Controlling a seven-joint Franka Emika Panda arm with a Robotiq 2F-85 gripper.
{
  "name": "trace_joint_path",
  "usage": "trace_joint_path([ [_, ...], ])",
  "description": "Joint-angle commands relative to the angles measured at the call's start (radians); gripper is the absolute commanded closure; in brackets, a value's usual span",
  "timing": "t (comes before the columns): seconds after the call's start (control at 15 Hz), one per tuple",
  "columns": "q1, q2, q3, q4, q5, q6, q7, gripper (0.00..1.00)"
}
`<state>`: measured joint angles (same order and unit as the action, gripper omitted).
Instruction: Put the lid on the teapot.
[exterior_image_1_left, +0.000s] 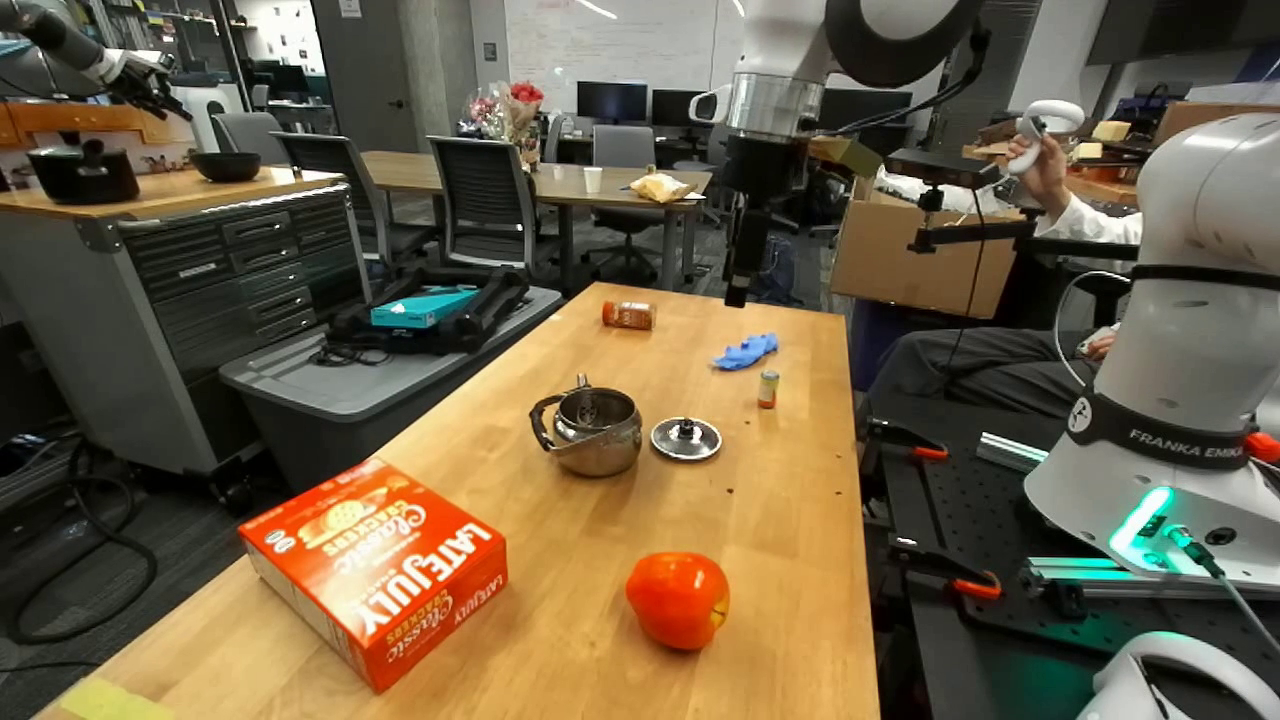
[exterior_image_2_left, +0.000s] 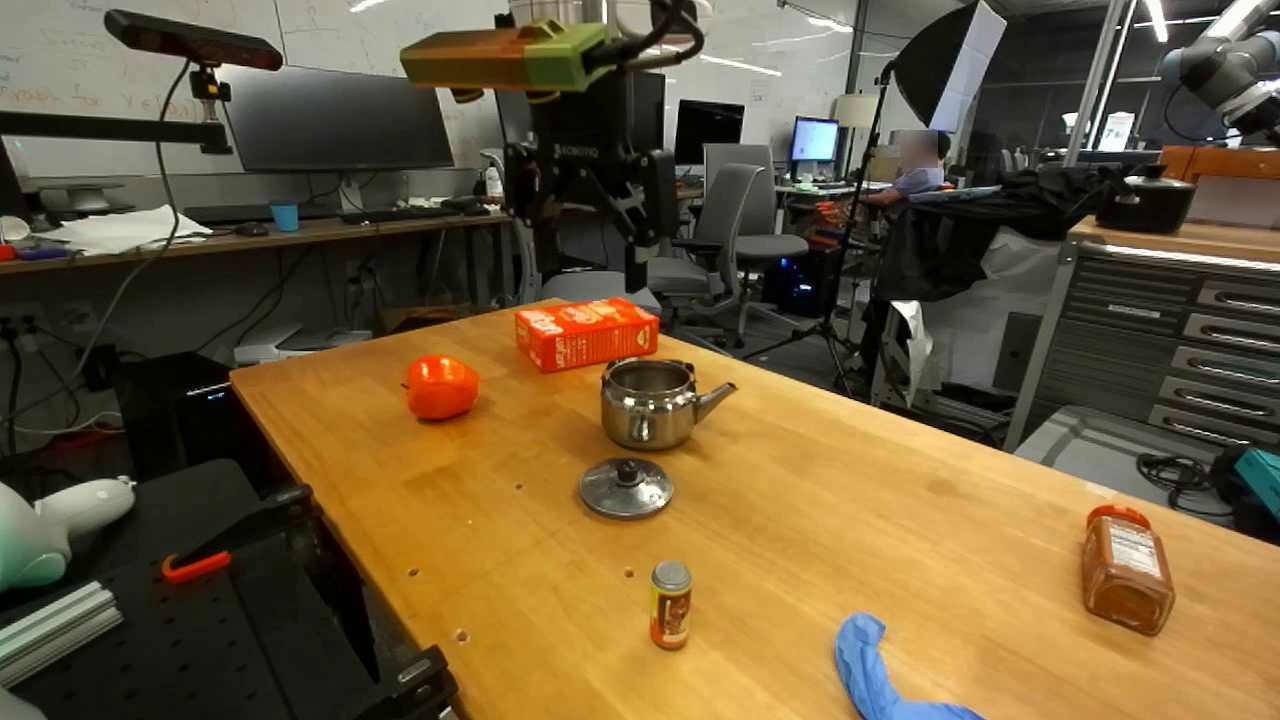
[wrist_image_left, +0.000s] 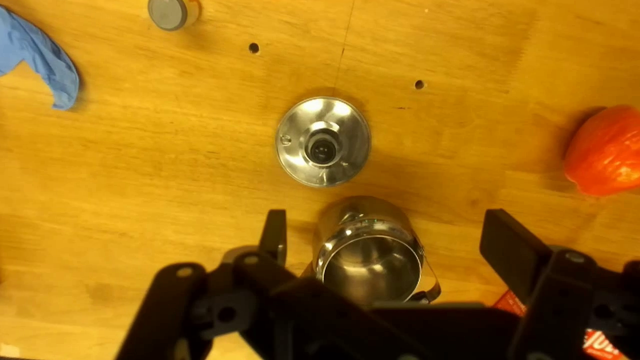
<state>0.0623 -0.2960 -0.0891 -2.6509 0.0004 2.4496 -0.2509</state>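
Observation:
The teapot (exterior_image_1_left: 603, 450) is a squat silver pot, upright and uncovered on the table, in both exterior views (exterior_image_2_left: 647, 418). The lid (exterior_image_1_left: 686, 440) is a silvery disc with a dark centre knob. It lies flat, knob up, beside the teapot and apart from it, in both exterior views (exterior_image_2_left: 626, 490). My gripper (exterior_image_1_left: 742, 285) is high above the table, open and empty, also in an exterior view (exterior_image_2_left: 590, 235). In the wrist view, the lid (wrist_image_left: 323, 142) lies beyond the fingertips of the gripper (wrist_image_left: 385, 217). The teapot (wrist_image_left: 367, 217) shows between the fingers, its near side hidden by the gripper.
On the table (exterior_image_1_left: 560, 560) are a red cracker box (exterior_image_1_left: 375, 565), an orange-red pepper-like ball (exterior_image_1_left: 678, 600), a small can (exterior_image_2_left: 671, 605), a blue glove (exterior_image_1_left: 745, 351) and a spice jar (exterior_image_2_left: 1128, 570) on its side. The teapot's spout (exterior_image_2_left: 715, 399) points away from the box.

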Motion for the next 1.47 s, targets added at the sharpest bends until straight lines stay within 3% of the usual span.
trace_joint_path([
  [0.0,-0.003,0.095,0.029,0.065,0.016,0.020,0.027,0.00],
  [0.6,-0.017,0.278,0.065,0.160,-0.009,0.028,0.099,0.00],
  [1.4,-0.032,0.449,0.060,0.227,-0.039,0.065,0.180,0.00],
])
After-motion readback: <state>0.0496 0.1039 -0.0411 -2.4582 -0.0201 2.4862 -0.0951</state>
